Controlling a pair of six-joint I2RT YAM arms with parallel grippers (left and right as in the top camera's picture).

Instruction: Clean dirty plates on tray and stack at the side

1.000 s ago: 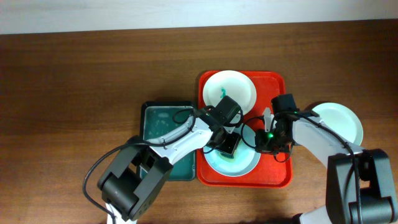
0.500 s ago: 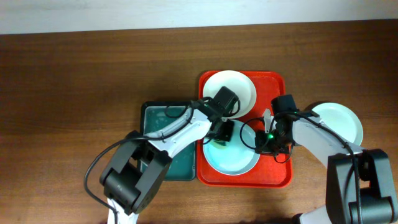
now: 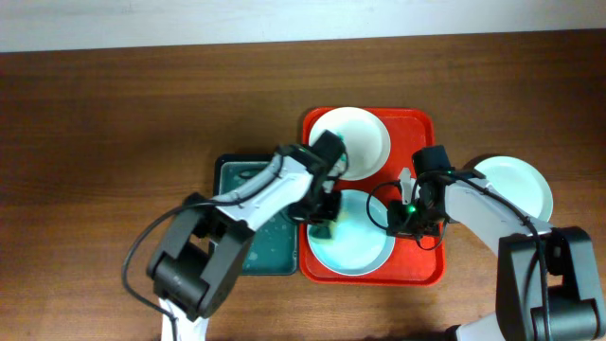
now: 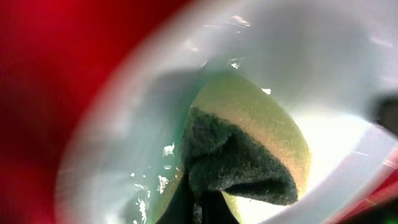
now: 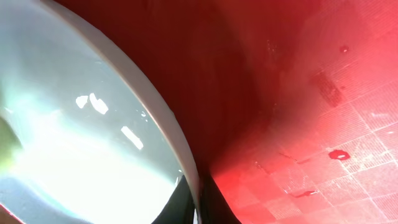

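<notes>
The red tray [image 3: 418, 129] holds two plates. The pale blue plate [image 3: 365, 244] lies at its front. My left gripper [image 3: 325, 216] is shut on a yellow-green sponge [image 4: 249, 149] with a dark scouring side, pressed on this plate's wet left edge [image 4: 155, 112]. My right gripper [image 3: 402, 216] is shut on the plate's right rim [image 5: 186, 168], with the rim between its fingers [image 5: 198, 208]. A second pale plate [image 3: 365, 142] with a teal smear lies at the tray's back. A third pale plate [image 3: 519, 185] lies on the table right of the tray.
A dark green basin [image 3: 248, 189] stands against the tray's left side, partly under my left arm. The brown wooden table [image 3: 114, 142] extends to the left. Water drops sit on the red tray floor [image 5: 336, 155].
My left gripper has dragged the sponge from the middle of the pale blue plate to its left edge. The right gripper has stayed on the rim.
</notes>
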